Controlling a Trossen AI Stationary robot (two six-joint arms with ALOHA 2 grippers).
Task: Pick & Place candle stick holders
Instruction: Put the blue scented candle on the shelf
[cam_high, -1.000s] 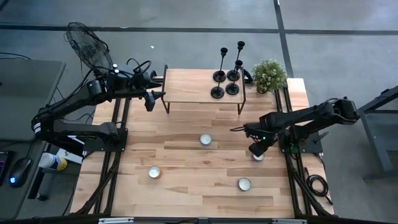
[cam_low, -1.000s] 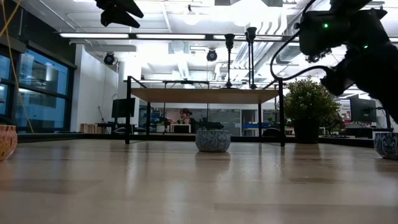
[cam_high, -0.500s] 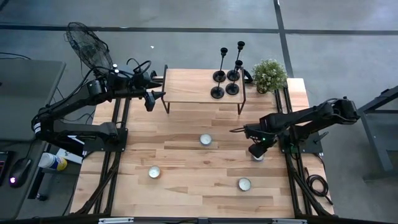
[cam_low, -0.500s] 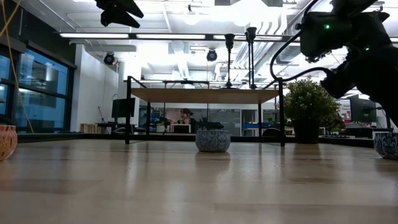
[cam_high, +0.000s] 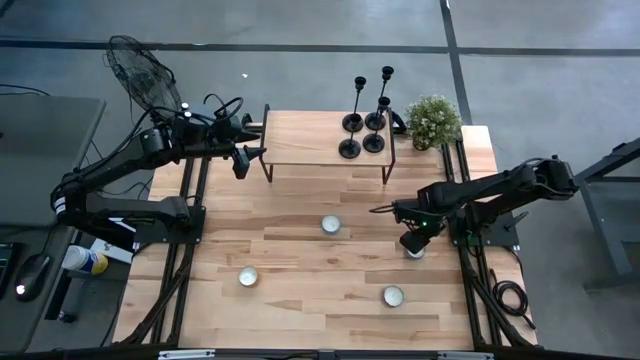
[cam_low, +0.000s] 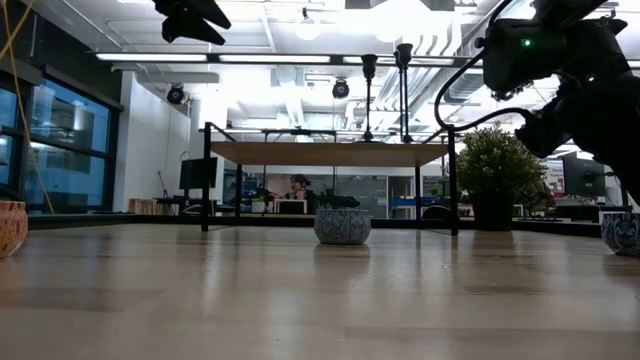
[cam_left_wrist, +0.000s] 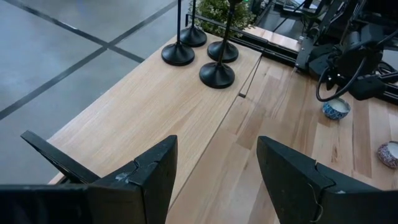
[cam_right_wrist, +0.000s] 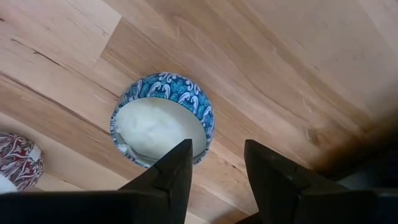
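1. Candlesticks (cam_high: 364, 118) stand clustered on the raised shelf (cam_high: 310, 140), upper centre, untouched.
2. Left fingers (cam_left_wrist: 211, 180), parted and empty, face that shelf, holding still.
3. Right fingers (cam_right_wrist: 217, 168), part-open and empty, hover over a blue candle cup (cam_right_wrist: 163, 119).

Looking past my two dark fingers (cam_right_wrist: 165, 180), I see my right gripper (cam_right_wrist: 216, 171) hanging just above the wooden table (cam_right_wrist: 273, 68) with its jaws parted and nothing between them. A small blue-and-white patterned candle cup (cam_right_wrist: 163, 118) filled with white wax sits just beyond my fingertips. A red-and-white patterned cup (cam_right_wrist: 17, 162) shows partly at the frame's edge, near the blue one but not touching it.
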